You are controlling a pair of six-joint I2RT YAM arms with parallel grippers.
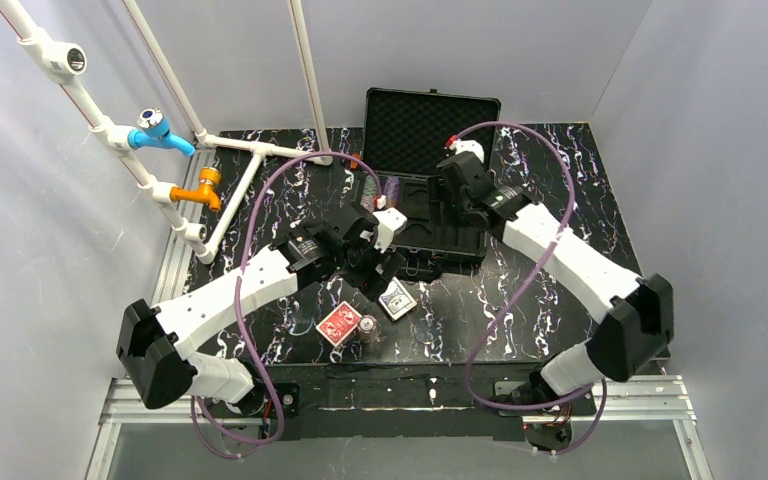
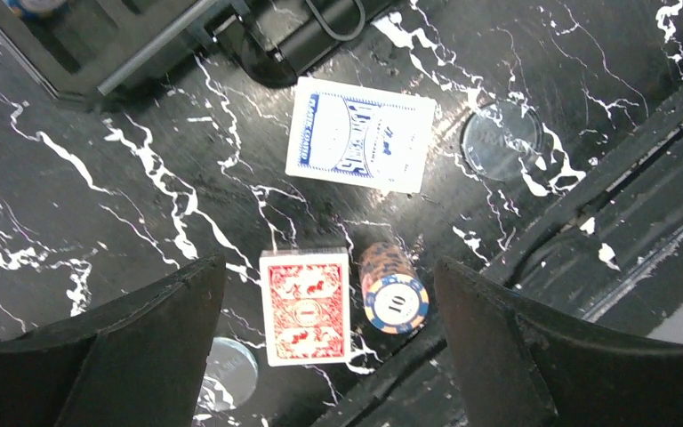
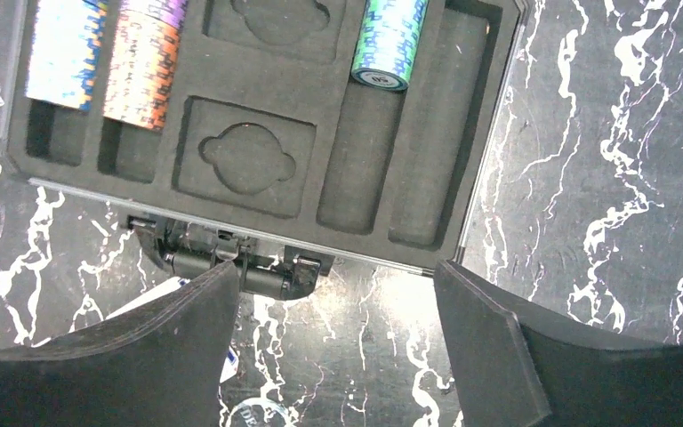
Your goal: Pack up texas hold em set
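Observation:
The black briefcase (image 1: 430, 122) lies open at the back, lid up. Its foam tray (image 3: 258, 80) holds three rows of striped chips (image 3: 140, 64), and both card-shaped recesses (image 3: 247, 157) are empty. On the marble table in front lie a red-backed deck (image 2: 305, 305), a blue-backed deck (image 2: 361, 146) and a short chip stack (image 2: 395, 289) marked 10. My left gripper (image 2: 327, 267) hovers open above the red deck and that stack, touching neither. My right gripper (image 3: 336, 267) is open and empty over the case's front edge, near its handle (image 3: 231, 260).
Two clear round discs (image 2: 502, 140) (image 2: 229, 374) lie on the table near the decks. A white pipe frame with a blue tap (image 1: 160, 130) and an orange tap (image 1: 203, 187) stands at the back left. A black rail (image 2: 640, 196) runs along the table's near edge.

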